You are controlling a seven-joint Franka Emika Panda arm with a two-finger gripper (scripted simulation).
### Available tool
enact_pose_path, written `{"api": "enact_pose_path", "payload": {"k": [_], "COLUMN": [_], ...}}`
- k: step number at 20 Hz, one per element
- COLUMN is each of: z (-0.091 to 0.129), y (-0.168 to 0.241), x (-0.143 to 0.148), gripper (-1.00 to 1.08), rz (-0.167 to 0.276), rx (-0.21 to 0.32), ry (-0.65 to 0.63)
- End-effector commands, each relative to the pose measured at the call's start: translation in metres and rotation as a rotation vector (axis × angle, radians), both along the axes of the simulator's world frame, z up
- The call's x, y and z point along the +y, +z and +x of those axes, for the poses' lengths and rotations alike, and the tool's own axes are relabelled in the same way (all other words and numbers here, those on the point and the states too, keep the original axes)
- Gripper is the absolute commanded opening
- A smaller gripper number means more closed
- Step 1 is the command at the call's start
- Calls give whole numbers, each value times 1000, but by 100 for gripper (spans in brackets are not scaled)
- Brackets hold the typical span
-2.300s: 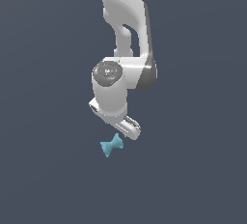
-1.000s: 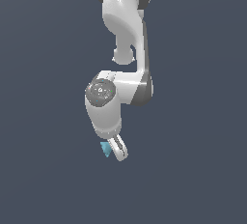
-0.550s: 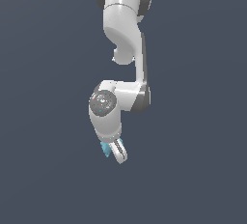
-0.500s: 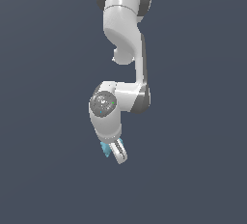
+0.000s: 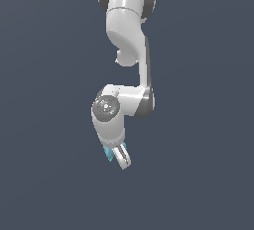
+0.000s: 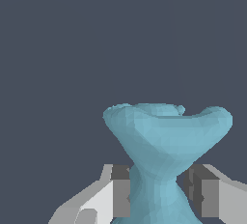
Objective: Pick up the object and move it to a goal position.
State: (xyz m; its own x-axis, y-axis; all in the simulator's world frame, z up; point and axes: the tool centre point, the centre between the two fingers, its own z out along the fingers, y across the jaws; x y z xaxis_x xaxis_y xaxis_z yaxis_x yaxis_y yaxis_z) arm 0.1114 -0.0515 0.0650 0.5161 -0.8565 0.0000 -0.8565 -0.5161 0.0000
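Exterior view — arm: As it hangs down from the top edge of the frame against a plain dark slate backdrop, the white Panda arm [image 5: 130, 50] bends at a dark-capped joint and points its wrist downward.
Exterior view — gripper: the gripper [image 5: 119, 158] sits at the lowest end of the arm, angled toward the exterior view's right.
Exterior view — object: only a sliver of the light-blue bow-tie piece [image 5: 107, 153] shows (most of it is hidden behind the fingers), on the exterior view's left of the gripper.
Wrist view — object: the bow-tie piece [image 6: 166, 141] fills the middle, its flared upper lobe wide and faceted, its narrow waist between the pads.
Wrist view — fingers: the two grey-padded fingers [image 6: 120, 191] flank the waist on either side.
Wrist view — jaws: still open around the waist of the bow-tie piece, a gap between it and the right pad.
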Motion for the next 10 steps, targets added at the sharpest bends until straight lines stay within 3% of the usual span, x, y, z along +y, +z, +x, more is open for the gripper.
{"api": "enact_pose_path", "payload": {"k": [1, 10], "z": [0, -1], "y": [0, 1], "x": [0, 0], "gripper": [-100, -100], "rz": [0, 0], "rx": [0, 0], "ry": [0, 0]}}
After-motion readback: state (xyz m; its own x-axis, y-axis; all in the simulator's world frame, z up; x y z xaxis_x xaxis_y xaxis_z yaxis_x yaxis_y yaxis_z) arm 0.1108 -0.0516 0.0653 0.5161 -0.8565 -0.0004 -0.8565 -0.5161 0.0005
